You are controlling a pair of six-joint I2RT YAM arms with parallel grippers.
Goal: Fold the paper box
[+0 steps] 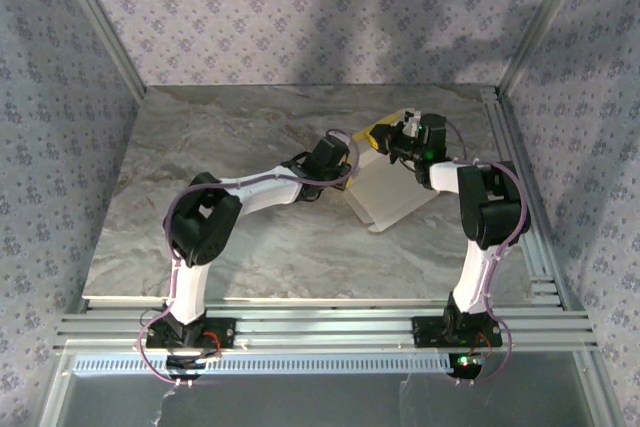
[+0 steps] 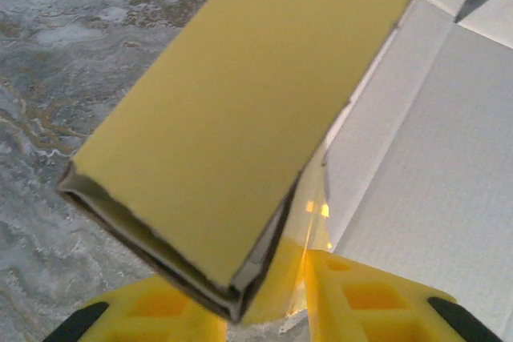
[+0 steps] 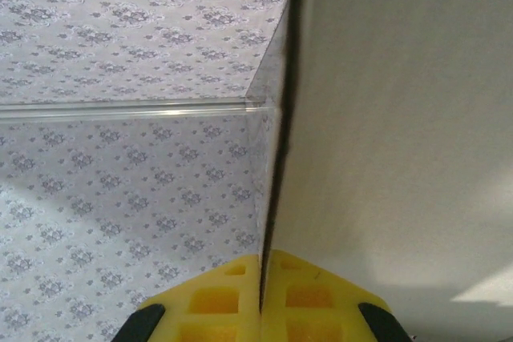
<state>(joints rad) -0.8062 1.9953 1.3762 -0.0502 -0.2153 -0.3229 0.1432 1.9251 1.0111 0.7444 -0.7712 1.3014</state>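
My right jaws are pressed together on the thin edge of the paper box [image 1: 395, 197]. The card runs up from between my yellow pads [image 3: 212, 298], its white face [image 3: 401, 158] on one side and the patterned wall [image 3: 120, 198] beyond on the other. My left jaws stand apart, either side of a folded-over yellow panel [image 2: 240, 118] whose doubled end sits between the pads [image 2: 369, 302] — a gap shows beside one pad, and I cannot tell whether the other touches. Past that panel the box's white inside [image 2: 433, 166] spreads flat, the grey table [image 2: 48, 54] beside it.
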